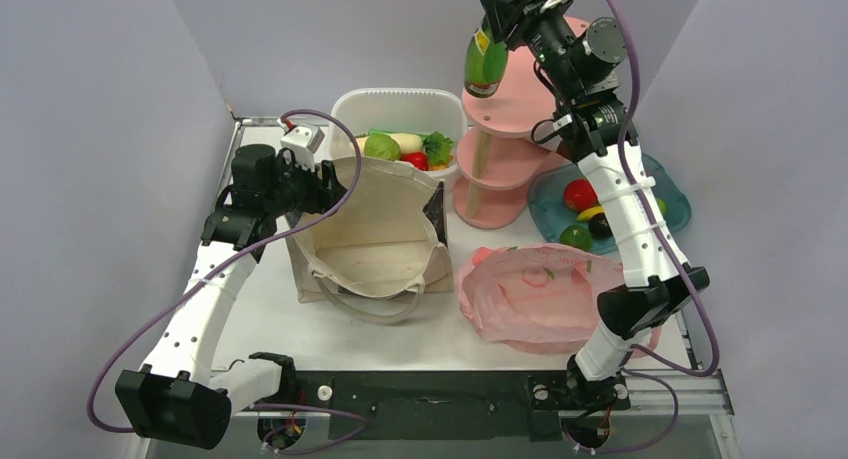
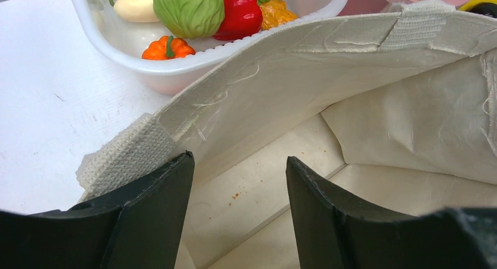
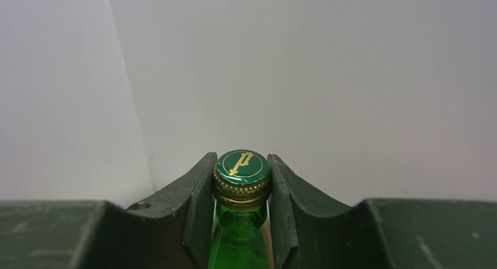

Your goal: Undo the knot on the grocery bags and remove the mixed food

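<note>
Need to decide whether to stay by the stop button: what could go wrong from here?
The right tool holds the green glass bottle only by its neck, up by the top of the pink tiered stand; the bottle might slip and break, or knock the stand.
The left tool stands open at the canvas tote rim, right beside the white tub; a pull might drag the tote and shift the tub.

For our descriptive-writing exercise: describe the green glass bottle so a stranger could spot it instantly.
Find the pink tiered stand at the back right. At its top shelf's left edge, the right gripper grips a green glass bottle by its neck. It is the only bottle, upright, with a yellow label and green cap.
</note>
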`<state>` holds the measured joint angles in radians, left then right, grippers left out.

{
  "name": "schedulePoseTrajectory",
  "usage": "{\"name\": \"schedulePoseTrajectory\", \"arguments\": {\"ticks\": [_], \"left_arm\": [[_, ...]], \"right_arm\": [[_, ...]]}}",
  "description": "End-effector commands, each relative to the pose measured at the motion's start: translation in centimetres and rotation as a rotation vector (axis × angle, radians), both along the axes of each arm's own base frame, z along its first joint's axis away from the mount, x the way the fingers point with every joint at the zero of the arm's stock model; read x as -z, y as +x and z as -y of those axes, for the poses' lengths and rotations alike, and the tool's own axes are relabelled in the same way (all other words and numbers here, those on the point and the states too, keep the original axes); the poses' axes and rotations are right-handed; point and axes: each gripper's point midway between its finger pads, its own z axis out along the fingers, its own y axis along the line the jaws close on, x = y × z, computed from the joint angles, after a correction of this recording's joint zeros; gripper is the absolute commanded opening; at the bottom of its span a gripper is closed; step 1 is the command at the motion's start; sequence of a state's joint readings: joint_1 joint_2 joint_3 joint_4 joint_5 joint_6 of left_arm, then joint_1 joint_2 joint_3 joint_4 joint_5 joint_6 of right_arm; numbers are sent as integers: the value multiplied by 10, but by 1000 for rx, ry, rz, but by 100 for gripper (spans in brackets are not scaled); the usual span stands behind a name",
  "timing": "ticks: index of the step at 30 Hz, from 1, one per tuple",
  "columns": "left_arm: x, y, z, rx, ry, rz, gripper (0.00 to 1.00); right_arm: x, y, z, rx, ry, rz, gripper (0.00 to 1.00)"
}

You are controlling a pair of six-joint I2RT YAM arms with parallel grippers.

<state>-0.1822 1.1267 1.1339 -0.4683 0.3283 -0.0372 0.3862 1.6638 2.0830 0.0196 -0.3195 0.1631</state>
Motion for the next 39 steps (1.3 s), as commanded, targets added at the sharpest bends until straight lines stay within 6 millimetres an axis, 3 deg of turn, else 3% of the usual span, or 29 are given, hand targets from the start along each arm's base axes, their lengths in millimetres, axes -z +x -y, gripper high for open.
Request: {"name": "schedulePoseTrajectory", "arguments": {"ticks": [1, 7, 15, 22, 25, 27, 29, 33, 39], "left_arm": [[-8, -1, 4, 30, -4, 28, 57], [-9, 1, 5, 30, -6, 29, 57], [-9, 3, 3, 23, 3, 28, 57], [-7, 2, 3, 23, 7, 23, 57], [-8, 2, 2, 24, 10, 24, 57], [-8, 2, 3, 29, 12, 25, 57], [-9, 1, 3, 34, 13, 25, 57], [-13, -2, 4, 67, 30, 52, 59], [-28, -8, 12, 144, 34, 107, 61]], "right_arm": [[-88, -27, 51, 136, 85, 285, 0], [-83, 4, 77, 225, 76, 290, 0], [-52, 47, 101, 313, 9, 239, 0], [-34, 59, 105, 319, -2, 195, 0], [-31, 61, 103, 309, 0, 182, 27], [-31, 60, 102, 305, 2, 178, 56], [-32, 59, 101, 301, 2, 179, 71], [-41, 49, 99, 289, 4, 200, 80], [-64, 19, 96, 263, 12, 245, 82]]}}
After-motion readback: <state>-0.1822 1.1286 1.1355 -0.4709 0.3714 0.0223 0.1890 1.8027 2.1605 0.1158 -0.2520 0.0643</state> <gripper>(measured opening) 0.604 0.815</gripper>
